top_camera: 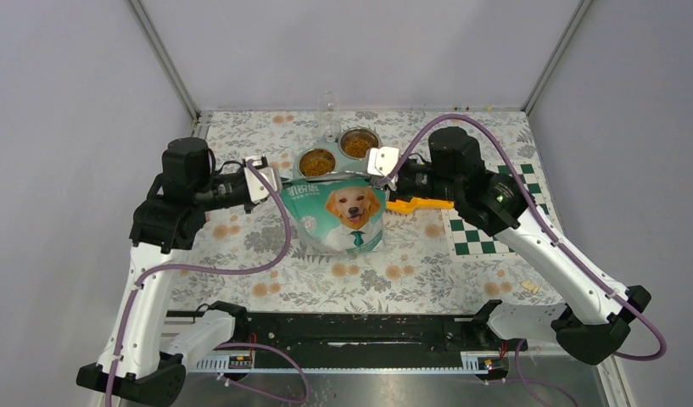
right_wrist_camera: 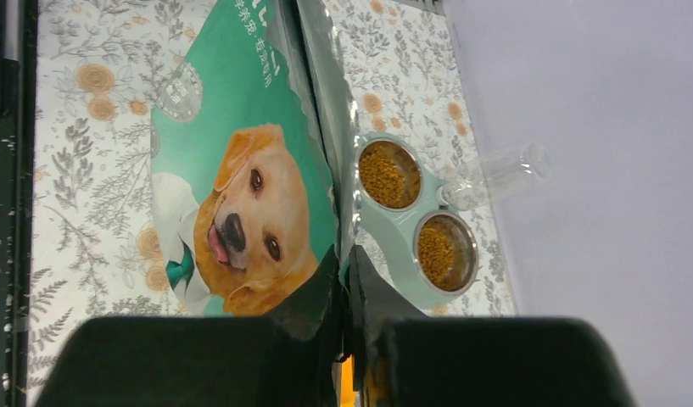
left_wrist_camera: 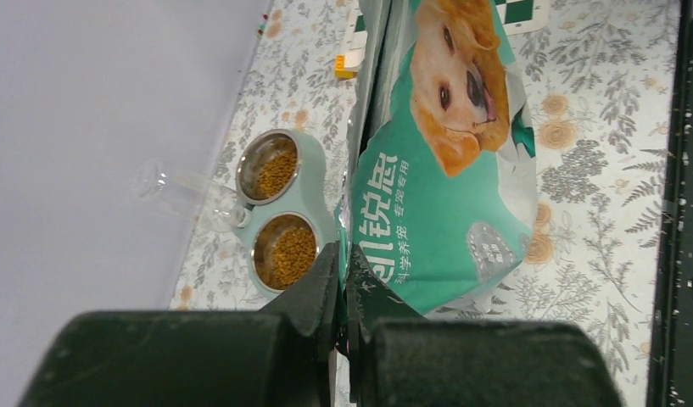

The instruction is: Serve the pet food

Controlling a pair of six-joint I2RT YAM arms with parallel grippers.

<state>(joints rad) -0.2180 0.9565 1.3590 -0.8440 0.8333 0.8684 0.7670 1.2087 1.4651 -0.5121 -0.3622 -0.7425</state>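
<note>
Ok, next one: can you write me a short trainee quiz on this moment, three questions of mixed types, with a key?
1. True or false: both steel bowls hold pet food.
2. Multiple choice: the left gripper is A) open above the bowls, B) shut on a top corner of the bag, C) shut on a bowl rim.
3. Fill in: in the top view, the orange scoop lies on the bag's ___ side.

Key: 1 true; 2 B; 3 right.
</note>
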